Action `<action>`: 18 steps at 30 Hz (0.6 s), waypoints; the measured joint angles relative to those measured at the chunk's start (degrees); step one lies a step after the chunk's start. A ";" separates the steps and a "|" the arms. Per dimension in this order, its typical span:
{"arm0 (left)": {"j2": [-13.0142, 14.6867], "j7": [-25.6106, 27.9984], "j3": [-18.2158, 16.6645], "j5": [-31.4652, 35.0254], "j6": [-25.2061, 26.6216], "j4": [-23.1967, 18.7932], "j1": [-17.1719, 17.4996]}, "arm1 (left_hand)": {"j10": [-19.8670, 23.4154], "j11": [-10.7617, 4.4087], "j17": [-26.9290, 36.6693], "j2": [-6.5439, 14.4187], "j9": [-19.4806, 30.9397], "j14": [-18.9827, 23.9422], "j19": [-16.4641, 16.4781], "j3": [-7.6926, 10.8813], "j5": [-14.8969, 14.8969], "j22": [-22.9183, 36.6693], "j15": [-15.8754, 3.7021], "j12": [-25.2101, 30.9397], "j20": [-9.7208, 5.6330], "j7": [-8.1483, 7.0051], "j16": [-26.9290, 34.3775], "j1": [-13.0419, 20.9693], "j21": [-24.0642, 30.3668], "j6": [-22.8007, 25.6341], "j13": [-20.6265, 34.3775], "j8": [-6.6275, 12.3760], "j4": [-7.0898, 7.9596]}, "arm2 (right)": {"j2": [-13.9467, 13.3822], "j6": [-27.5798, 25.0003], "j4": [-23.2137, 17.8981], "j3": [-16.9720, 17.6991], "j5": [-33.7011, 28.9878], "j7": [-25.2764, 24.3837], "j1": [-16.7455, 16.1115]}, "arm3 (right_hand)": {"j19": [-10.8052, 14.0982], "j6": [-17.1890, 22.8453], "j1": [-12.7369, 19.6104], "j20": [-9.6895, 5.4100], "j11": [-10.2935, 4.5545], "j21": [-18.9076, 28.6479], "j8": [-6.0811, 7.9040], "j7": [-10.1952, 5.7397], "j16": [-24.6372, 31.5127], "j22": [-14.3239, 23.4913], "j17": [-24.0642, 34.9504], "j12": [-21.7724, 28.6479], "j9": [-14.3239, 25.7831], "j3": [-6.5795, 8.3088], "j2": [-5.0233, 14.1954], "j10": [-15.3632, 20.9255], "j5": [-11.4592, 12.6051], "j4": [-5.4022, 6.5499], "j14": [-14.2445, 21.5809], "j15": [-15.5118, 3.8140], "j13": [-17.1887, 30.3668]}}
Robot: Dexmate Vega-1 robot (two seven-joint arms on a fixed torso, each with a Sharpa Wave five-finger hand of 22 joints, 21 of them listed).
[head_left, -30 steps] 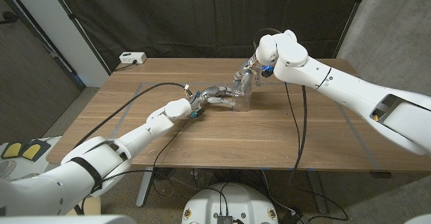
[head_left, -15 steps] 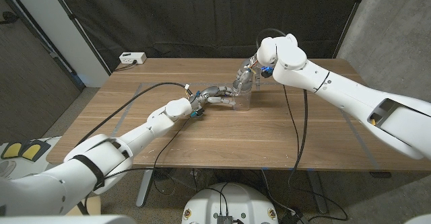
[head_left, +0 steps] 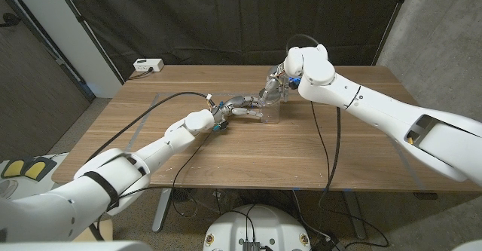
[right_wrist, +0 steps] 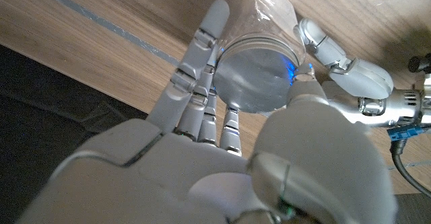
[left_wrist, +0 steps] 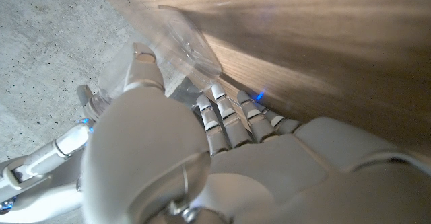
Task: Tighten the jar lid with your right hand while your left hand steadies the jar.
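Power strip (head_left: 147, 65): white, at the table's far left edge, well apart from the rest. Table (head_left: 226, 153): wooden, with faint tape lines on its top; a black cable (head_left: 162, 105) crosses its left part toward the left wrist. Left hand (head_left: 239, 106): reaches in from the left at the end of a low, outstretched arm, fingers wrapped around the side of the jar, grasping it; in the left wrist view the fingers (left_wrist: 222, 116) lie against the clear wall and the thumb stands on the other side of it. Jar (head_left: 271, 109): clear, upright on the table a little past its middle, between the two hands; through the right wrist view its wall (right_wrist: 273, 12) shows as see-through, with the wood visible behind. Lid (right_wrist: 259, 72): round, silvery, seated on the jar's mouth; in the head view it is mostly hidden under the right hand. Right hand (head_left: 276, 84): comes down onto the jar's top from the right, arm bent over it; the right wrist view shows its fingers (right_wrist: 199, 69) along one side of the lid's rim and its thumb (right_wrist: 303, 89) on the opposite side, clasping the lid. A second black cable (head_left: 331, 142) hangs from the right arm across the table's right part.
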 measured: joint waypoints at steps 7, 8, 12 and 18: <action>-0.02 0.00 0.02 0.02 -0.05 0.04 -0.02 | 0.00 0.00 0.01 0.00 0.00 0.00 -0.01 -0.02 0.07 0.00 0.00 0.00 -0.01 0.00 0.00 0.00 0.00 0.00 -0.01 0.01 0.00 | 1.37 -5.49 0.37 -1.60 -1.31 -1.13 0.04 | 3.08 2.46 0.00 -0.63 2.04 0.43 0.67 3.19 1.16 0.00 1.25 1.45 0.04 -0.02 0.00 3.50 -0.45 0.02 4.70 0.26 -0.08; -0.02 0.00 0.02 0.02 -0.05 0.04 -0.02 | 0.00 0.00 0.01 0.00 0.00 0.00 -0.01 -0.07 0.07 0.00 0.00 0.00 -0.01 0.00 0.00 0.00 0.00 0.00 -0.02 0.01 0.05 | 1.60 -6.52 0.48 -1.91 -1.46 -1.34 0.11 | 3.49 2.72 0.00 -0.62 2.28 0.43 0.74 3.83 1.31 0.00 1.59 1.72 0.09 -0.08 0.00 4.05 -0.57 0.08 5.64 0.16 -0.06; 0.13 0.00 0.03 0.11 -0.04 -0.36 0.07 | -0.01 0.00 0.01 0.01 -0.01 -0.01 -0.02 -0.08 0.08 0.00 -0.01 0.00 -0.02 0.01 0.00 0.01 0.00 -0.01 -0.04 0.01 0.06 | 2.32 -11.05 0.96 -2.99 -1.79 -2.16 0.49 | 4.99 3.84 0.00 -0.91 3.20 1.19 0.96 6.81 2.00 0.00 2.76 2.30 0.71 -0.07 0.00 5.64 -0.85 0.07 8.96 0.50 0.41; 0.31 0.08 0.04 0.16 0.21 -1.03 0.26 | -0.01 0.00 0.00 0.16 -0.03 -0.02 -0.04 -0.09 0.08 0.18 -0.01 0.00 -0.04 0.02 0.00 0.15 -0.01 -0.02 0.00 0.00 0.05 | 3.08 -18.22 1.71 -4.64 -1.07 -3.42 1.49 | 5.72 4.66 -0.01 -0.79 3.46 2.72 1.62 8.20 2.28 -0.01 4.00 3.31 1.29 -0.05 0.00 8.20 -0.76 0.05 14.06 0.47 0.69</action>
